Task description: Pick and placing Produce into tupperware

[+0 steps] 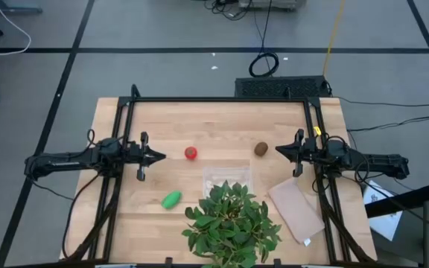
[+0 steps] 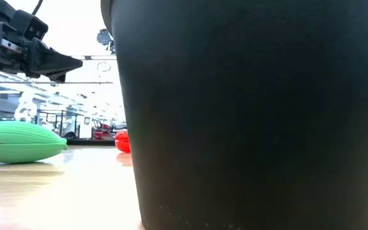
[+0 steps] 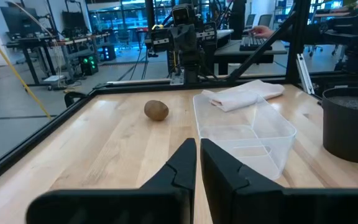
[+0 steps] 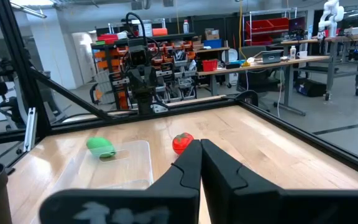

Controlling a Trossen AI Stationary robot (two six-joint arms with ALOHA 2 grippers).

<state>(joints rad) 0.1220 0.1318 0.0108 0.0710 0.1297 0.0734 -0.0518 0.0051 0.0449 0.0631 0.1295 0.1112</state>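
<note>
Wooden surface (image 1: 222, 134) carries the clear tupperware (image 1: 227, 176), nothing inside; both arms' jaws are together, holding nothing.

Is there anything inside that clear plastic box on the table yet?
No, the clear container looks empty; the wood shows through it. The tomato, the green piece and the kiwi lie outside. The plant covers its near edge from above.

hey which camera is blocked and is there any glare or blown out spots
Low view: a black pot fills most of the frame, and the background above the bright green oblong piece is blown out white. High view: evenly lit, small glare spots on the clear plastic container.
</note>
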